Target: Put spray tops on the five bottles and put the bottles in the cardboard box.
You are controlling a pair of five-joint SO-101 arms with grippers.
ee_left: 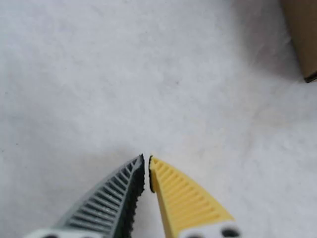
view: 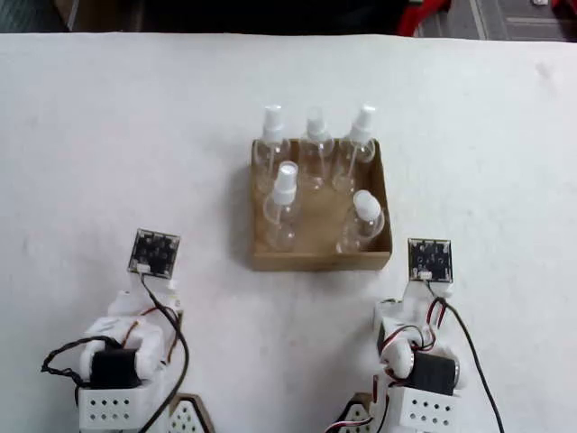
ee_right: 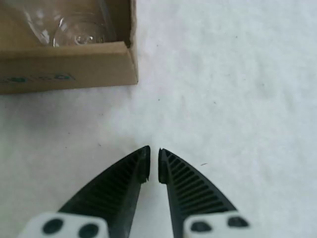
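The left gripper (ee_left: 146,161) is clenched on nothing, its grey and yellow fingertips almost meeting above the white table (view: 108,135); the cardboard box (view: 320,260) lies ahead of it, off to its right. The right gripper (ee_right: 154,158) is likewise closed and empty, with the box's near corner just ahead and to its left. All five bottles (view: 281,212) stand inside the box, each fitted with a spray top (view: 272,120)

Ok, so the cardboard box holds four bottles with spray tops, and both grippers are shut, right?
No: the high view shows five bottles with spray tops in the cardboard box, not four. The left gripper and right gripper are shut.
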